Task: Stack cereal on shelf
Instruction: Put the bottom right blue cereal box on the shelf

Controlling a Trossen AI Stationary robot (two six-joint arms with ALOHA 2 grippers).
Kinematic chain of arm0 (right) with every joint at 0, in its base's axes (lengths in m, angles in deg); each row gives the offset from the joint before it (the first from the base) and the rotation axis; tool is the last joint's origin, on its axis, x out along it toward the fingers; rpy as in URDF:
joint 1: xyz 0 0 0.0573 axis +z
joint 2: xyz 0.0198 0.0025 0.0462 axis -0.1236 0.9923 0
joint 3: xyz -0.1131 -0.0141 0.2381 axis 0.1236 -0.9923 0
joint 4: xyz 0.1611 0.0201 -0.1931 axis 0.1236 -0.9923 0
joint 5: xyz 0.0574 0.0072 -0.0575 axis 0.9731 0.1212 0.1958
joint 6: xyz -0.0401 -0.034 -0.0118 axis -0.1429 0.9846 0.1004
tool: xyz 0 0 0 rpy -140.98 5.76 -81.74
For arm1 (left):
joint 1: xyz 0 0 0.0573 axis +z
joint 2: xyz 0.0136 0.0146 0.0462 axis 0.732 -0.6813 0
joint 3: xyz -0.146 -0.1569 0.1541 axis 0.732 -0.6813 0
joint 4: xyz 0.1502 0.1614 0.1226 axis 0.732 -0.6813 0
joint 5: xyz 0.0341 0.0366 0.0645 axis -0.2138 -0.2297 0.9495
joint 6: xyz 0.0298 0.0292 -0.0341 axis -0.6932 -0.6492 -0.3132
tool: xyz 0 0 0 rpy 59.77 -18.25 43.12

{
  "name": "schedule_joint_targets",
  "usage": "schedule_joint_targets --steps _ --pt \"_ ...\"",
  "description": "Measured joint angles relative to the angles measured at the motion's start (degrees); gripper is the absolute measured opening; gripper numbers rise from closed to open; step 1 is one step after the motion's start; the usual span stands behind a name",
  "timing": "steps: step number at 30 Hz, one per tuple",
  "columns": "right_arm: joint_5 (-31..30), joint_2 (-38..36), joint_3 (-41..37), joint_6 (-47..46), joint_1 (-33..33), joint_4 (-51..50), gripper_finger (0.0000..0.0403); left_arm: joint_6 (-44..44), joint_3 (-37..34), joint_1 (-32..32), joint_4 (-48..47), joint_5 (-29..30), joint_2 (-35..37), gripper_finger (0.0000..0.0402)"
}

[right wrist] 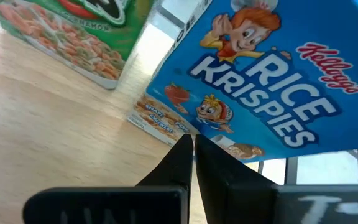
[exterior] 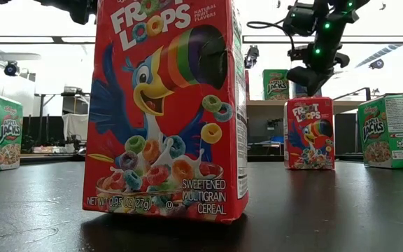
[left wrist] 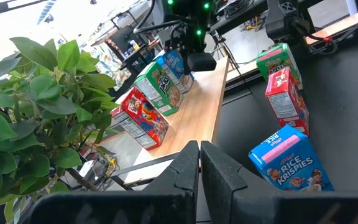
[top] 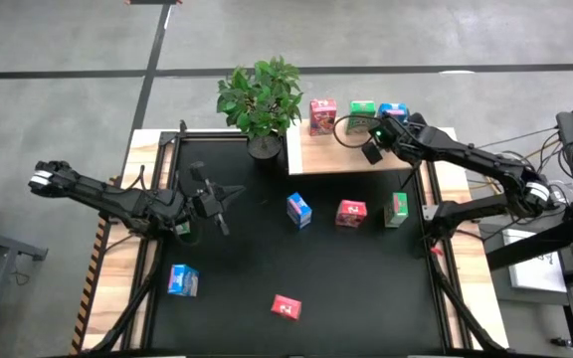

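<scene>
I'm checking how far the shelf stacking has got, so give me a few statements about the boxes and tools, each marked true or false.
1. Three cereal boxes stand on the shelf. True.
2. The right tool is over the shelf beside the blue box. True.
3. The left tool holds a green box. False: it is shut on nothing.
4. The potted plant stands at the table's near edge. False: it stands at the far edge, beside the shelf.

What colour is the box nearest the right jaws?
Blue box, clearest in the right wrist view.
</scene>
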Motion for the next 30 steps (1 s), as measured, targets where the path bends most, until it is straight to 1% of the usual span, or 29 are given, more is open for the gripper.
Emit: schedule_joint_targets --steps 16,20,22,24,27,29,30 --pt "0.02 0.02 0.02 -0.04 -0.26 0.85 0.0009 0.02 0.00 0.01 0.00 0.00 0.00 0.0000" --pt "0.06 0.04 2.04 -0.30 -0.22 -3.01 0.0009 0.02 0.00 -0.01 0.00 0.01 0.00 0.0000" --pt "0.69 -0.02 4.13 -1.38 -0.19 -6.93 0.0009 0.02 0.00 -0.01 0.00 0.01 0.00 0.0000" --pt "2.94 -0.06 6.72 -2.53 -0.09 -10.07 0.0009 0.02 0.00 0.01 0.00 0.00 0.00 0.0000" --pt "10.18 -0.39 10.98 -3.54 -0.09 -12.23 0.0009 0.26 0.00 0.00 0.01 0.02 0.00 0.0000" --pt "15.47 -0.76 13.80 -3.85 -0.09 -11.93 0.0009 0.30 0.00 0.01 0.00 0.02 0.00 0.0000" --pt "17.19 -0.98 15.07 -3.87 -0.09 -11.58 0.0009 0.44 0.00 -0.01 0.00 0.02 0.00 0.0000"
